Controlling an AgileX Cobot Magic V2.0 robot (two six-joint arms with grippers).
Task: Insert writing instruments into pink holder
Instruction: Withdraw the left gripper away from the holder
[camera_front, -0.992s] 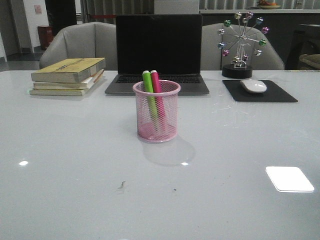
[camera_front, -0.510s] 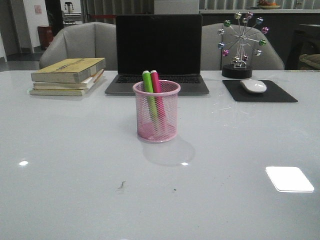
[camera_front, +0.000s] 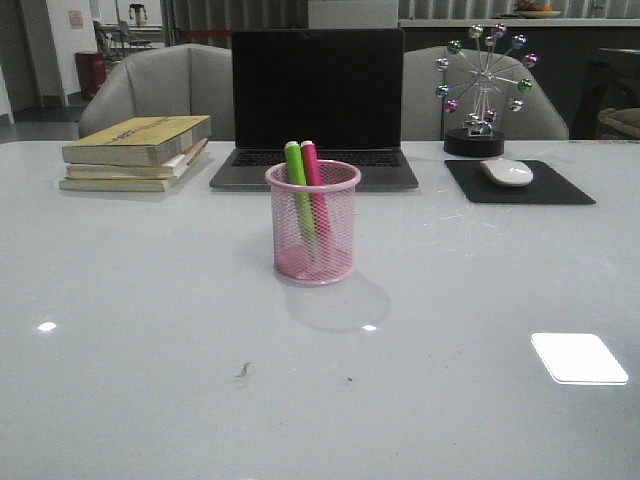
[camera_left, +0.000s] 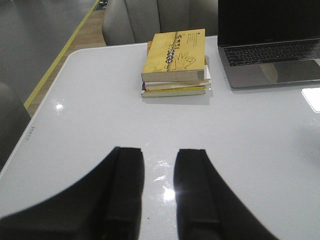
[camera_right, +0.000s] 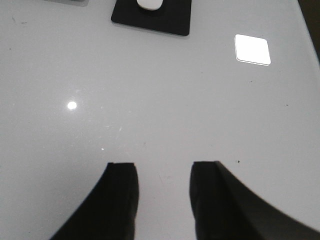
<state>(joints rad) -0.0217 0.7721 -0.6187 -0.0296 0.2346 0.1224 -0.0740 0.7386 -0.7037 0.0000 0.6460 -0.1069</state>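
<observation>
The pink cup (camera_front: 313, 222) stands upright near the middle of the white table (camera_front: 150, 330), in front of the laptop (camera_front: 316, 105), with bare surface on all its sides. The green marker (camera_front: 297, 185) and the pink marker (camera_front: 314, 185) lean side by side inside it, their tops above the rim. The left gripper (camera_left: 159, 162) and the right gripper (camera_right: 162, 172) both have fingers spread apart, holding nothing, over bare table. Books (camera_front: 138, 152) lie far left, a mouse pad (camera_front: 518, 182) far right.
</observation>
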